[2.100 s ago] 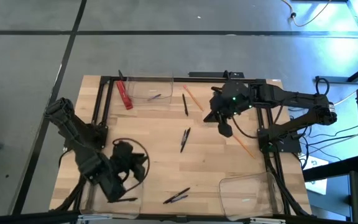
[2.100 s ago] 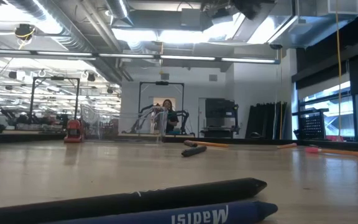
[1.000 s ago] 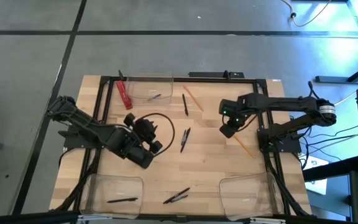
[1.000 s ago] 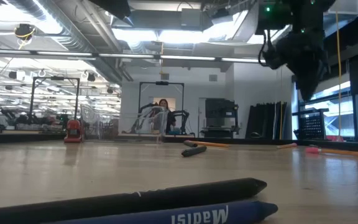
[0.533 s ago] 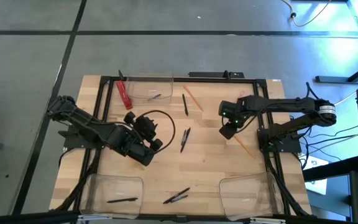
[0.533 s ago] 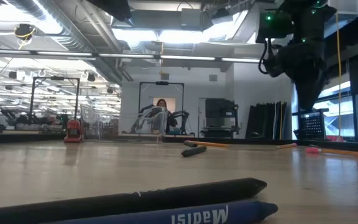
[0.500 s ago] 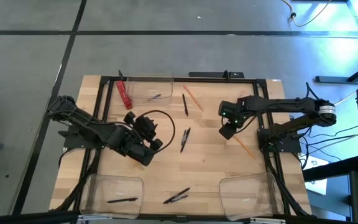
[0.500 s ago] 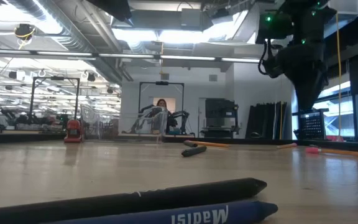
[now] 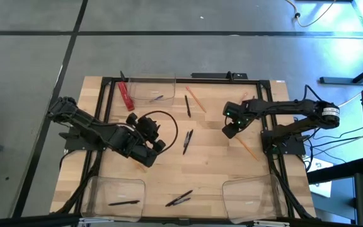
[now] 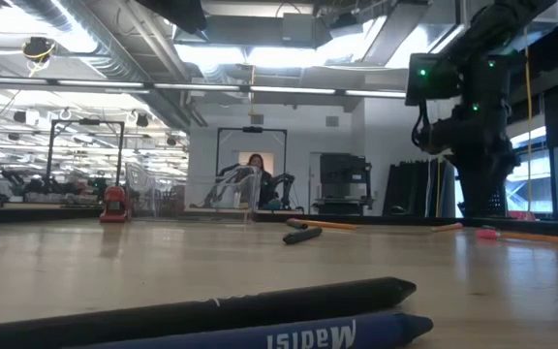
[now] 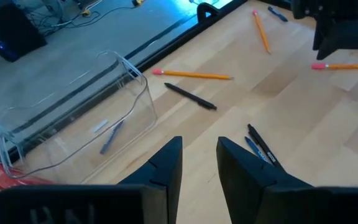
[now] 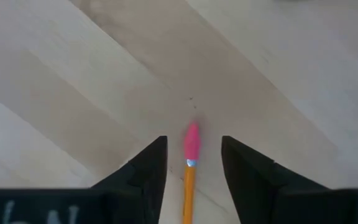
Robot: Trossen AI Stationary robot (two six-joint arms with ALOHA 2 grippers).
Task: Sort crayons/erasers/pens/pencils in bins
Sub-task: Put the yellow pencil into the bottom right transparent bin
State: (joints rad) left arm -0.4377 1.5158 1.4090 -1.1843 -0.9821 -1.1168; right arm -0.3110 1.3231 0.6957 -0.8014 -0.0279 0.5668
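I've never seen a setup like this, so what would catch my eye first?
Probably the right gripper, low over the wooden table with its open fingers either side of a pencil with a pink eraser end. Next, the left gripper, open and empty, mid-table, and the clear bins along the edges.

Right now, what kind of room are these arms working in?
Probably a robotics lab or open workshop: exposed ceiling ducts, more metal rigs behind the wooden table, and a person seated at another station.
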